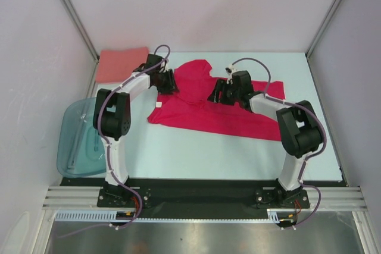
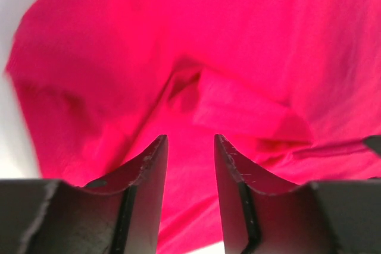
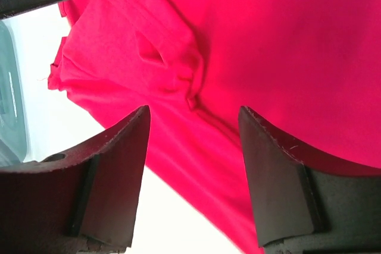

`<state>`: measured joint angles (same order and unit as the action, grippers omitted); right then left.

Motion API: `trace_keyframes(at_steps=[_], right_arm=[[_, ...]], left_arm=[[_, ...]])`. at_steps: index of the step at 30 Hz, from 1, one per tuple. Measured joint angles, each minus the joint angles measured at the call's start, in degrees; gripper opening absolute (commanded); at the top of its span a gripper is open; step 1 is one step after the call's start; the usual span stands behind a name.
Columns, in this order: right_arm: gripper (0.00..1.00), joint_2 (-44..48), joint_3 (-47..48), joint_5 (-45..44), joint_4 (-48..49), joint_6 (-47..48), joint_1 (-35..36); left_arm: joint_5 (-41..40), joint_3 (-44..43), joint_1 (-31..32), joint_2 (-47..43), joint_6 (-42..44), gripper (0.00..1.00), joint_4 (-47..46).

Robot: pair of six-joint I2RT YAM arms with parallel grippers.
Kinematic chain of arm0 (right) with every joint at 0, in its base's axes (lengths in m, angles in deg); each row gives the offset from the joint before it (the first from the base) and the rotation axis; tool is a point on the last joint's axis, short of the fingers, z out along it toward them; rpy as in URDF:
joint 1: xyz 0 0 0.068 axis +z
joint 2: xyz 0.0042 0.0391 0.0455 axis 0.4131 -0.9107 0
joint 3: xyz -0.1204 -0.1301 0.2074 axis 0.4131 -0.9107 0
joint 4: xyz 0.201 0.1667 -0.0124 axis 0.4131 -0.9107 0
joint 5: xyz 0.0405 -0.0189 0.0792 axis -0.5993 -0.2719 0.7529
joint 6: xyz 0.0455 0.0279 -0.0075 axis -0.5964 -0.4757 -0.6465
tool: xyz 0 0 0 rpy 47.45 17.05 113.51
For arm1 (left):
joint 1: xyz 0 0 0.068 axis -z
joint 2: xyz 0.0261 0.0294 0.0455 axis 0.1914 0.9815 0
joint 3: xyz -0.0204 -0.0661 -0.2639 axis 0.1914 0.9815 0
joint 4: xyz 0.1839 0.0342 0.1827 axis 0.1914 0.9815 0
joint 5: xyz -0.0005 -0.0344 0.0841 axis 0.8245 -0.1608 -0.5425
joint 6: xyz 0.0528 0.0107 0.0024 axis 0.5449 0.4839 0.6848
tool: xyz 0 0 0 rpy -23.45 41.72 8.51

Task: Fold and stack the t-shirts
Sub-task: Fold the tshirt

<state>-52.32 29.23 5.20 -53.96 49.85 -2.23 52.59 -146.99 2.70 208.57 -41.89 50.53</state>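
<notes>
left pincer (image 2: 190, 138): spread, nothing in it, right over the red t-shirt (image 1: 193, 106)'s left end
right pincer (image 3: 194, 110): spread too, empty, over its middle
red t-shirt: lies long-ways left-to-right, both arms about equally close

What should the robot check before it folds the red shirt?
1. Left gripper open, nothing pinched: ok.
2. Right gripper open, nothing pinched: ok.
3. Both grippers over the red shirt: ok.
4. Red shirt lying flat and smooth: not ok, it is rumpled, with bunched folds under both grippers.
5. Pink shirt folded and out of the way: ok, it sits at the far left corner, apart from the red shirt.
6. Tub clear of the red shirt: ok, it is off at the left edge.
</notes>
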Motion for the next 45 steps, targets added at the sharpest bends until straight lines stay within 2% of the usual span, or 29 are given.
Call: trace_keyframes(at_steps=[4,16,22,26,28,30,38,41,42,45], right_arm=[[0.68,-4.8,3.2,1.8,1.3,0.6,1.0],[0.67,-10.9,8.4,4.3,1.7,2.6,2.9],[0.59,-12.2,10.4,4.7,1.6,3.7,3.2],[0.58,-13.4,12.2,4.7,0.7,4.9,3.4],[0.52,-13.8,12.7,4.7,0.3,5.6,3.6],[0.5,-13.9,13.1,4.7,-0.3,6.2,3.8],[0.48,-14.4,13.5,4.7,-2.1,7.6,4.4],[0.36,-14.5,13.5,4.7,-2.5,7.7,4.6],[0.25,-14.5,13.5,4.7,-2.6,7.8,4.7],[0.16,-14.5,13.6,4.7,-2.7,8.1,4.9]], left_arm=[[0.0,-3.6,1.2,2.4,0.1,0.5,-0.7],[-0.5,-6.8,1.9,7.1,-0.5,0.48,-1.3],[-0.5,-8.0,1.9,8.3,-0.8,0.4,-1.1],[-0.5,-8.9,1.9,9.0,-1.0,0.33,-0.9],[-0.5,-9.0,1.9,9.1,-1.0,0.28,-0.6],[-0.5,-9.0,1.9,9.1,-1.1,0.26,-0.2],[-0.5,-9.6,1.9,9.1,-1.3,0.23,1.4],[-0.5,-9.7,1.9,9.1,-1.4,0.17,1.8],[-0.5,-9.8,1.9,9.1,-1.4,0.14,1.9],[-0.5,-10.2,1.9,9.1,-1.4,0.09,2.8]])
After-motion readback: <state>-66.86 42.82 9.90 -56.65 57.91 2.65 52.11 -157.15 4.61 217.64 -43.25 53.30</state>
